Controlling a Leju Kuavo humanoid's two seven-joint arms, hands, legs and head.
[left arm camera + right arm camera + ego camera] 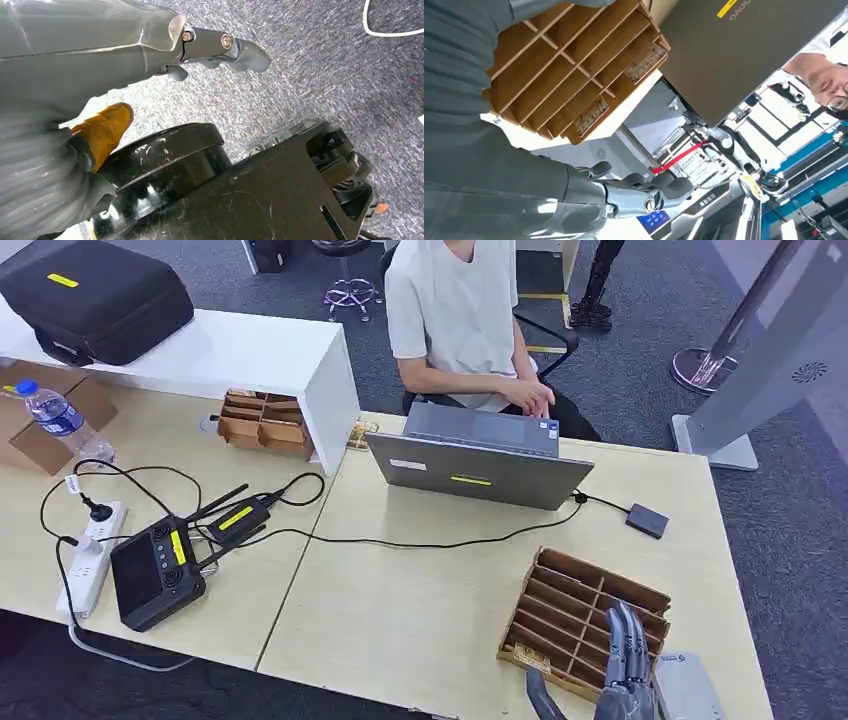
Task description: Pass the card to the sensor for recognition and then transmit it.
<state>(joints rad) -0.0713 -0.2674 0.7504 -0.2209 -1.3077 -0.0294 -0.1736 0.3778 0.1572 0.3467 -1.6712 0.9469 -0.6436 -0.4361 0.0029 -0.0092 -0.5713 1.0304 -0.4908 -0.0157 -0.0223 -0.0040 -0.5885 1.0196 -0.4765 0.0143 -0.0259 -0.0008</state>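
My right hand [626,665] reaches in at the table's near right edge. Its fingers are stretched out flat over the near right part of a wooden slotted tray [570,605], and nothing is held in them. In the right wrist view the thumb [651,192] sticks out free beside the tray [569,65]. A white flat card-like piece [690,688] with a small blue mark lies just right of the hand. A small black sensor box [647,520] sits on the table beyond the tray, wired to the laptop [480,465]. My left hand [90,65] hangs over the carpet and holds nothing.
A person in a white shirt [455,310] sits behind the laptop, hands together in the lap. On the left are a black controller [155,570], a power strip [90,555], cables, a water bottle [60,420], and a white shelf [250,355] with a black case [95,295]. A grey stand [770,350] rises at far right.
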